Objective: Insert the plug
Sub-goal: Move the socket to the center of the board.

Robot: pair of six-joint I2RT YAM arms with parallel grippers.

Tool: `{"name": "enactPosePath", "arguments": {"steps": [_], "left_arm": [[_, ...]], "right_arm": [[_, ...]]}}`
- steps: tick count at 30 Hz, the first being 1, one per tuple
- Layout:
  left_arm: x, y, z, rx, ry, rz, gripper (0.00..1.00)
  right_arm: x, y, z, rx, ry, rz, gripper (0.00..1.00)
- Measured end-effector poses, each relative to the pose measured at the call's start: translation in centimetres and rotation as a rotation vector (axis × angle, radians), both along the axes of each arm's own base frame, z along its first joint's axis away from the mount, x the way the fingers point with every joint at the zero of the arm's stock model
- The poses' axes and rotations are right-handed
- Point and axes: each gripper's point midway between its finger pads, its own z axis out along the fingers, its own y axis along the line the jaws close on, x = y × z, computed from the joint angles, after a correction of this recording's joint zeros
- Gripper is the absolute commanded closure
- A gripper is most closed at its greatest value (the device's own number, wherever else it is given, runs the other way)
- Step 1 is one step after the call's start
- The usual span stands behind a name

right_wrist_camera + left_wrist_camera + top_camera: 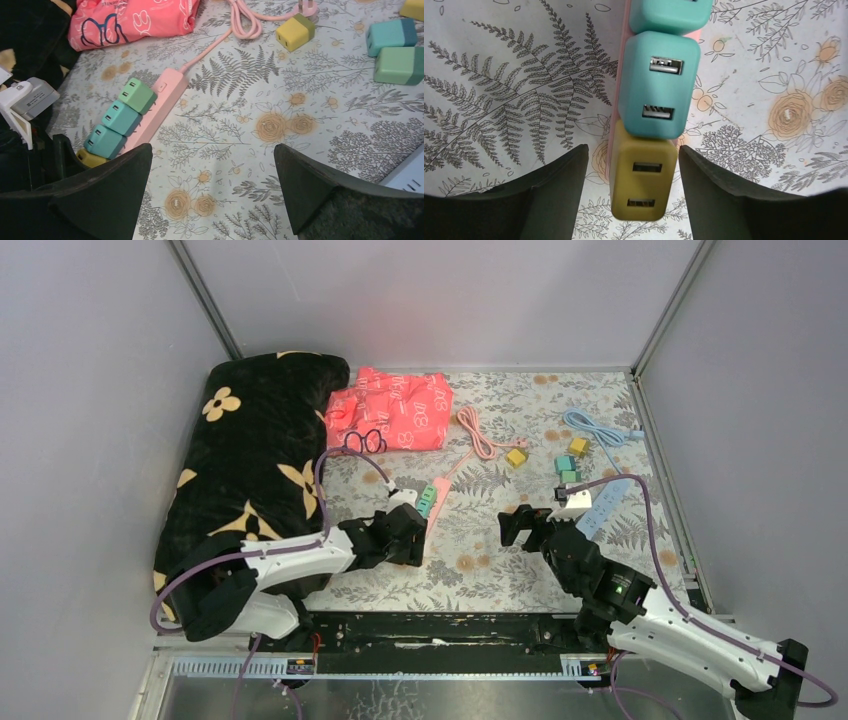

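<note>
A pink power strip lies mid-table with a row of charger plugs seated in it. In the right wrist view they run green, teal, teal, then a yellow plug at the near end. My left gripper straddles that yellow plug. Its fingers stand a little off both sides, so it is open. Just beyond sits a teal plug. My right gripper hovers open over bare cloth to the right of the strip, holding nothing.
Loose plugs lie at the back right: yellow, yellow, teal, green. A light blue power strip and a blue cable lie on the right. A pink bag and a black blanket fill the back left.
</note>
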Motion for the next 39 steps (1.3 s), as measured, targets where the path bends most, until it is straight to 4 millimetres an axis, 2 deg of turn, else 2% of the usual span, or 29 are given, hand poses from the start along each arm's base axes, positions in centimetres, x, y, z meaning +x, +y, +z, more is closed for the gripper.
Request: {"name": "enactPosePath", "arguments": {"steps": [6, 11, 15, 18, 22, 28, 32, 35, 38, 39], "left_arm": [[0.2, -0.1, -0.7, 0.009, 0.004, 0.01, 0.46], [0.5, 0.0, -0.6, 0.005, 0.001, 0.019, 0.52], [1.6, 1.0, -0.6, 0.014, -0.004, 0.051, 0.55], [3.2, 2.4, -0.4, 0.028, -0.013, 0.097, 0.55], [6.4, 4.2, 0.5, 0.043, -0.036, 0.166, 0.55], [10.3, 5.3, 0.6, 0.078, -0.038, 0.197, 0.55], [11.8, 6.0, -0.5, 0.105, -0.009, 0.203, 0.56], [12.5, 6.5, -0.5, 0.096, 0.002, 0.215, 0.55], [12.8, 6.8, -0.5, 0.081, 0.01, 0.222, 0.46], [12.8, 6.9, -0.5, 0.079, 0.01, 0.223, 0.4]], "right_arm": [[0.2, -0.5, -0.7, -0.047, 0.01, -0.023, 0.01], [0.3, -0.8, -1.5, -0.079, 0.016, -0.031, 0.01], [0.3, -0.9, -2.1, -0.106, 0.021, -0.032, 0.01], [0.3, -1.0, -2.2, -0.113, 0.019, -0.031, 0.01], [0.3, -1.0, -2.3, -0.119, 0.017, -0.031, 0.01], [0.5, -1.5, -2.0, -0.125, -0.001, -0.048, 0.01], [0.6, -1.8, -1.9, -0.136, -0.008, -0.064, 0.01], [0.7, -2.1, -2.0, -0.148, -0.011, -0.074, 0.01], [0.9, -2.4, -2.3, -0.173, -0.006, -0.097, 0.01], [1.0, -2.6, -2.5, -0.187, -0.002, -0.108, 0.01]]}}
